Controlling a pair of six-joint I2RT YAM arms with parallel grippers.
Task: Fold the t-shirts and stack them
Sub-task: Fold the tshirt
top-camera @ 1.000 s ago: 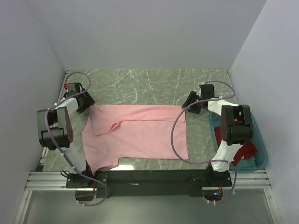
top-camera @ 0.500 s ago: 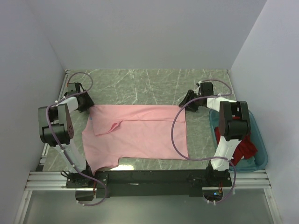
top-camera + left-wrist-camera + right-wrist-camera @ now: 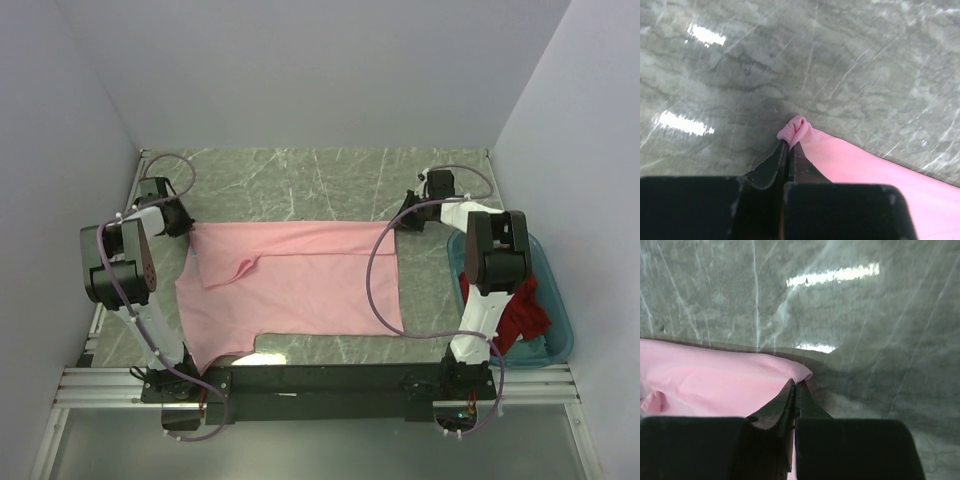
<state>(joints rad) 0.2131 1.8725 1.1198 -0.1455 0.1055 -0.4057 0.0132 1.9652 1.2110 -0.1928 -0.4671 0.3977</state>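
A light pink t-shirt (image 3: 300, 285) lies spread on the grey marbled table (image 3: 300, 185). My left gripper (image 3: 183, 224) is shut on the shirt's far left corner; in the left wrist view a small pink bunch (image 3: 796, 131) pokes out past the pinched black fingers (image 3: 775, 165). My right gripper (image 3: 397, 224) is shut on the far right corner, where the pink edge (image 3: 801, 372) meets its closed fingertips (image 3: 796, 385). A bright red t-shirt (image 3: 522, 318) lies crumpled in the teal tub (image 3: 560, 335) at the right.
Grey walls close in the table on the left, back and right. The teal tub stands against the right wall beside the right arm's base. A black rail (image 3: 330, 380) runs along the near edge between the two arm bases.
Both grippers have moved slightly toward the back wall and closed on the far corners of the pink shirt, whose far edge now lies straighter.
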